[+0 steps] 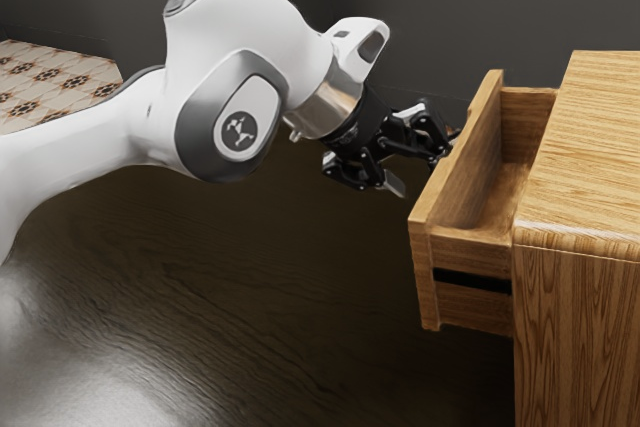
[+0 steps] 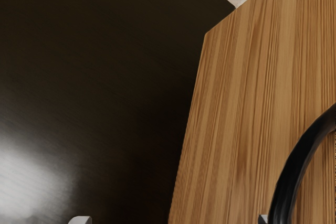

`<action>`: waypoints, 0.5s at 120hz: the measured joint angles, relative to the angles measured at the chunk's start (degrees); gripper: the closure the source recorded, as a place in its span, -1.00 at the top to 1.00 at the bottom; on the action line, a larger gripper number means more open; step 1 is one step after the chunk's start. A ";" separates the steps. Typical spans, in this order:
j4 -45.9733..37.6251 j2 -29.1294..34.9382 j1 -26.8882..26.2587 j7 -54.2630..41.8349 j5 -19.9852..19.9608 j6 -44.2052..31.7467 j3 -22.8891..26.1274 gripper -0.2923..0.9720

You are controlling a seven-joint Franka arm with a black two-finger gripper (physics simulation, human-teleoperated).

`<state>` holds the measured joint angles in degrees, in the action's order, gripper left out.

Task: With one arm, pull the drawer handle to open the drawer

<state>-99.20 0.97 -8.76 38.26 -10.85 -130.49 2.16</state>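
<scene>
The wooden drawer [image 1: 470, 212] stands pulled out of the cabinet [image 1: 585, 247] toward the exterior view's left, and its inside looks bare. My black gripper [image 1: 418, 162] hangs just in front of the upper part of the drawer front [image 2: 252, 103], fingers spread, open with nothing between them. In the wrist view the curved black handle [image 2: 296, 174] rises from the wooden front just outside one fingertip [image 2: 264, 219]. The other fingertip [image 2: 80, 219] is over the dark floor, so the handle is beside the gripper [image 2: 170, 220], not gripped.
A dark glossy floor [image 1: 220, 327] spreads below the arm and the drawer. Patterned tiles [image 1: 50, 77] lie at the far left of the exterior view. Dark walls stand behind the cabinet.
</scene>
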 joint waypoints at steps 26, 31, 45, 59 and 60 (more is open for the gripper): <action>-3.58 2.84 4.21 -0.20 -0.91 -0.14 1.37 0.00; -4.54 3.72 4.66 -0.17 -0.92 -0.18 1.33 0.00; -6.70 5.63 4.68 -0.13 -2.29 -0.31 1.40 0.00; -8.22 7.15 2.44 0.14 -2.15 -0.46 0.91 0.00; -8.27 7.19 2.34 0.16 -2.05 -0.47 0.88 0.00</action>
<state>-107.47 8.16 -6.42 38.42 -12.90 -130.96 3.04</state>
